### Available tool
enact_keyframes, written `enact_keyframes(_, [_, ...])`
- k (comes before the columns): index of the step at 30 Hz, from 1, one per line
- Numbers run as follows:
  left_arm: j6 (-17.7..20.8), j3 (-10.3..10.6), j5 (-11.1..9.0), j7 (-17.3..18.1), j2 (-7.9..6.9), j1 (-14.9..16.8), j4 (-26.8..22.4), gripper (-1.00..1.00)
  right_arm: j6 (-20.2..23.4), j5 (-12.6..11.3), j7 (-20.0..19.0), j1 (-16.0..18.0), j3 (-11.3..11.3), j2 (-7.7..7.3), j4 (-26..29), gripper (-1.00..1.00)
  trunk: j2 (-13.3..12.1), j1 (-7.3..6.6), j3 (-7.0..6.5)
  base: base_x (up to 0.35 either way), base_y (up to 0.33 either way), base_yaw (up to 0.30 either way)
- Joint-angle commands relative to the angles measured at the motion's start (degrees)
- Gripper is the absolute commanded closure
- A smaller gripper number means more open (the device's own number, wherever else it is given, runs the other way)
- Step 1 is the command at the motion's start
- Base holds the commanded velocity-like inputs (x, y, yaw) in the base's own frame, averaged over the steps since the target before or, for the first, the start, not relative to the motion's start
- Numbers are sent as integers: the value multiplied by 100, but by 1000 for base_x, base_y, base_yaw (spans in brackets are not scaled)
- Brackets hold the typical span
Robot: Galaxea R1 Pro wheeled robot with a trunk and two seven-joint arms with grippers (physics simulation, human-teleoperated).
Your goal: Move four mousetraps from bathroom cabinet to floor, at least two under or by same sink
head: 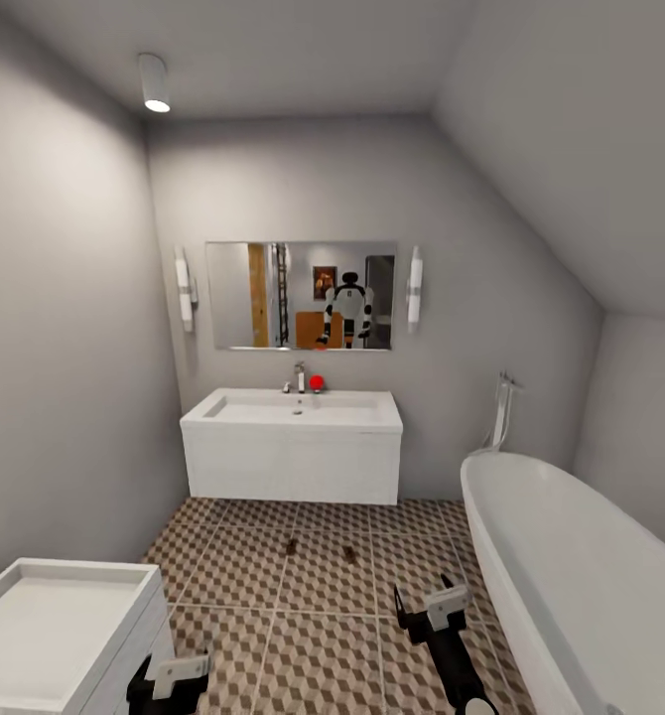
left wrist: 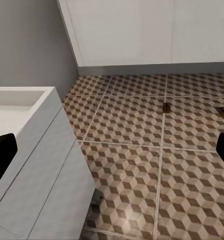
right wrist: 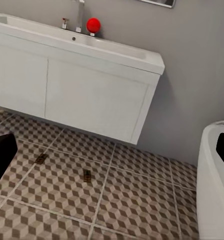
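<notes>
A: Item one, task things. Locating?

B: Lying flat on the bathroom floor point(head: 323, 636), lower centre of the frame: first mousetrap point(head: 291, 545) and second mousetrap point(head: 349, 552), side by side, apart from each other. Sitting in front of the bathroom sink point(head: 293, 447), near it but not under it and not touching it.

A: Item two, claws. Reporting?

B: Left claw point(head: 169, 680), bottom left of the frame, hanging beside a white unit point(head: 55, 626); fingers point(left wrist: 1, 155) spread wide, carrying nothing. Right claw point(head: 432, 611), lower right, close to the bathtub point(head: 571, 566); fingers point(right wrist: 1, 155) likewise spread, holding nothing.

A: Item three, step in hand. Judging?

B: Probably heading off for the two traps not yet on the tiles, both claws being empty.

A: Item four, handling notes?

B: Turning the base slowly, keeping the left arm off the white unit and the right arm off the tub rim. Steering wheels wide of the two placed boards. Laying later boards on these same patterned tiles.
</notes>
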State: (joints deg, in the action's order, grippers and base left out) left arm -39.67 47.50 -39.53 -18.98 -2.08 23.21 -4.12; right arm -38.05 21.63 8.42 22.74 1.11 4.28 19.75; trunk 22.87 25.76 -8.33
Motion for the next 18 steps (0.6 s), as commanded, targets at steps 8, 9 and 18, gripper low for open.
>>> enact_keyframes(8, [3,49,-2,-53,-3,-1,-9,-100,-10,61,45,3,12,2,-6,-100,5,2,78,0,0,0])
enact_keyframes(9, [3,49,-2,-53,-3,-1,-9,-100,-10,61,45,3,12,2,-6,-100,5,2,87,0,0,0])
enact_keyframes(18, [3,49,-2,-53,-3,-1,-9,-100,-10,61,45,3,12,2,-6,-100,5,2,171,0,0,0])
